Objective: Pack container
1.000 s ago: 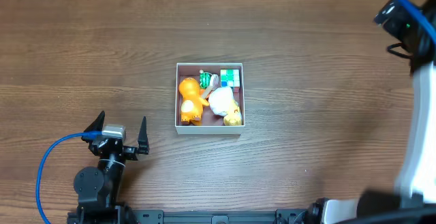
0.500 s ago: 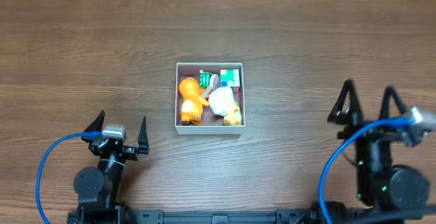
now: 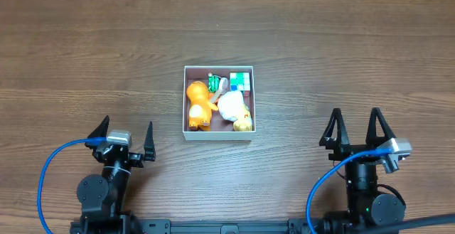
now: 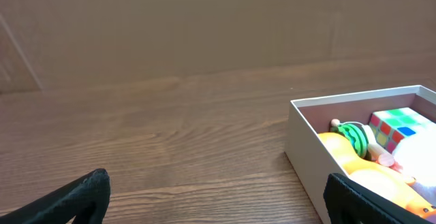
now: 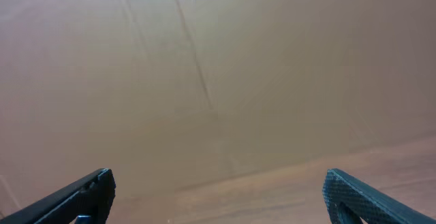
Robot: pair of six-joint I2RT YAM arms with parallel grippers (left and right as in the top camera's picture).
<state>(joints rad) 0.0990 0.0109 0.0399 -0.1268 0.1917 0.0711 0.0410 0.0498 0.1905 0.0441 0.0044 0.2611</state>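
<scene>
The box (image 3: 185,100) sits mid-bench (image 3: 327,35), toys (image 3: 229,106) inside. Both claws gape wide, empty. The left claw (image 3: 128,124) is nearer, with the box far-right of it; the right claw (image 3: 355,113) stands well apart.

Count taken from the overhead view.

- Square white cardboard box (image 3: 218,136): one.
- Toys inside it: four distinct.
  - One orange plastic figure (image 3: 197,100).
  - One white rounded toy (image 3: 231,106).
  - One green striped toy (image 3: 214,82).
  - One multicoloured puzzle cube (image 3: 241,81).
- Small yellow piece (image 3: 243,124): one. Whether it is separate from the white toy cannot be told.
- Black two-finger grippers: two, the left gripper (image 3: 128,122) and the right gripper (image 3: 355,112).
- Blue cables: two, the left blue cable (image 3: 48,170) and the right blue cable (image 3: 320,184).
</scene>
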